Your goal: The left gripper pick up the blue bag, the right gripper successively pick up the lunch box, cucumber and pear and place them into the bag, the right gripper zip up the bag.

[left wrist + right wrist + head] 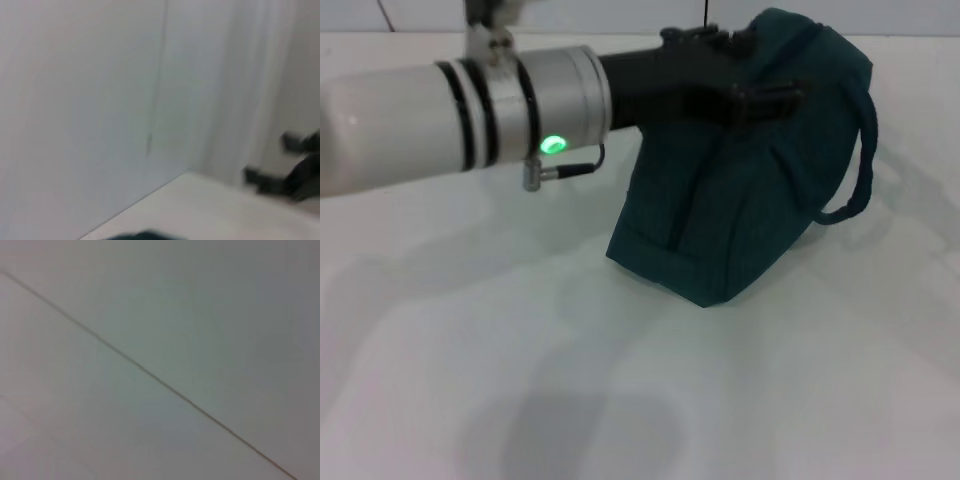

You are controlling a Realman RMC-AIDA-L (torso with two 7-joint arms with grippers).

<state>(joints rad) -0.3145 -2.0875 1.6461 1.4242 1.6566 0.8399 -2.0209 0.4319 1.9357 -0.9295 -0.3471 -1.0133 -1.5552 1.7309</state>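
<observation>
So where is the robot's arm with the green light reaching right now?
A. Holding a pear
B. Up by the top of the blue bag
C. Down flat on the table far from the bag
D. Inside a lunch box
B. In the head view the left gripper sits against the upper part of the blue bag, which stands on the white table.
</observation>
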